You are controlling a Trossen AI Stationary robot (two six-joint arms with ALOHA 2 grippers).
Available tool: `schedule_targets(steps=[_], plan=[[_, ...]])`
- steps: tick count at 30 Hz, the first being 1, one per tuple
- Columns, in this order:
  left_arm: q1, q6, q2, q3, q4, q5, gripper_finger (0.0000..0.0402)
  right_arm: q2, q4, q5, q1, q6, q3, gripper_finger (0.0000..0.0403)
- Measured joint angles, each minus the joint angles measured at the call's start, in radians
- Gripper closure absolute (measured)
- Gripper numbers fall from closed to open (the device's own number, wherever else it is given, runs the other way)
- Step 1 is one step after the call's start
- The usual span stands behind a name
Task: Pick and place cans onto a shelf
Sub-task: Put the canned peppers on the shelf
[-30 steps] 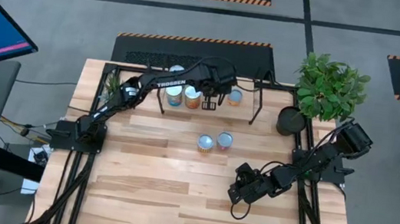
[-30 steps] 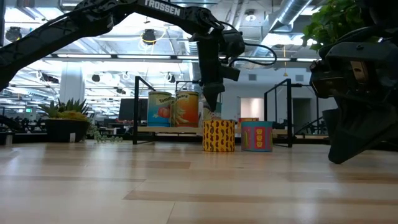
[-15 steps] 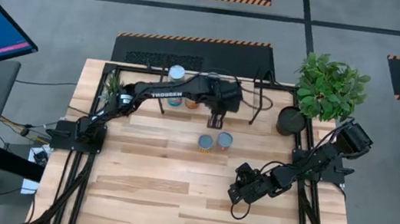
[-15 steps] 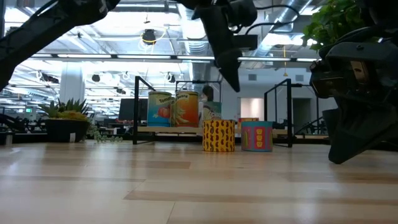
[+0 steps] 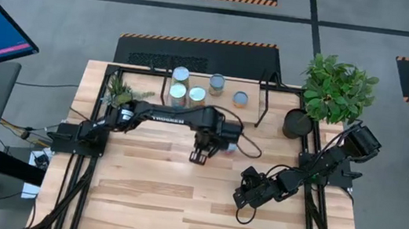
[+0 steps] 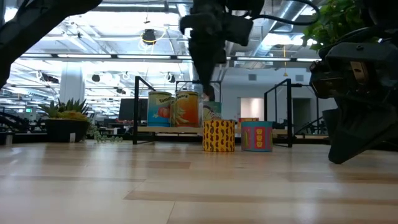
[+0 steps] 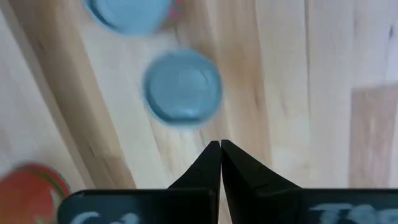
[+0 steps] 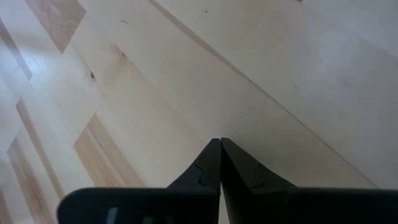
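Note:
Several cans (image 5: 197, 94) stand on their bases on the shelf (image 5: 255, 93) at the table's far edge. Two more stand on the tabletop in front of it: a yellow one (image 6: 219, 135) and a teal-and-pink one (image 6: 257, 135). Their pale-blue tops (image 7: 183, 86) show in the left wrist view. My left gripper (image 5: 197, 158) (image 7: 219, 144) is shut and points down, above the table just on the near side of these two cans, which its arm mostly hides in the high view. My right gripper (image 5: 240, 206) (image 8: 219, 142) is shut and hangs over bare table at the right.
A leafy plant (image 5: 338, 89) and a dark round pot (image 5: 296, 124) stand at the far right corner. A small plant (image 5: 117, 87) is at the far left. Bare planks (image 5: 162, 196) stretch across the near half of the table.
My left gripper has swung from above the shelf toward the table's near edge, passing over the two cans on the tabletop. It has tipped to point straight down and has stayed shut. The cans have not moved.

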Motion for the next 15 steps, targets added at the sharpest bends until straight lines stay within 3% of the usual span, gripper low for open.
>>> schedule_targets(steps=[5, 15], plan=[[-0.024, -0.023, 0.000, 0.000, -0.014, 0.060, 0.0374, 0.000, -0.001, 0.000, 0.000, 0.000, 0.000, 0.0374], [-0.005, 0.019, 0.013, -0.015, 0.052, 0.074, 0.0299, 0.000, -0.007, 0.012, 0.021, -0.001, 0.000, 0.0377]])
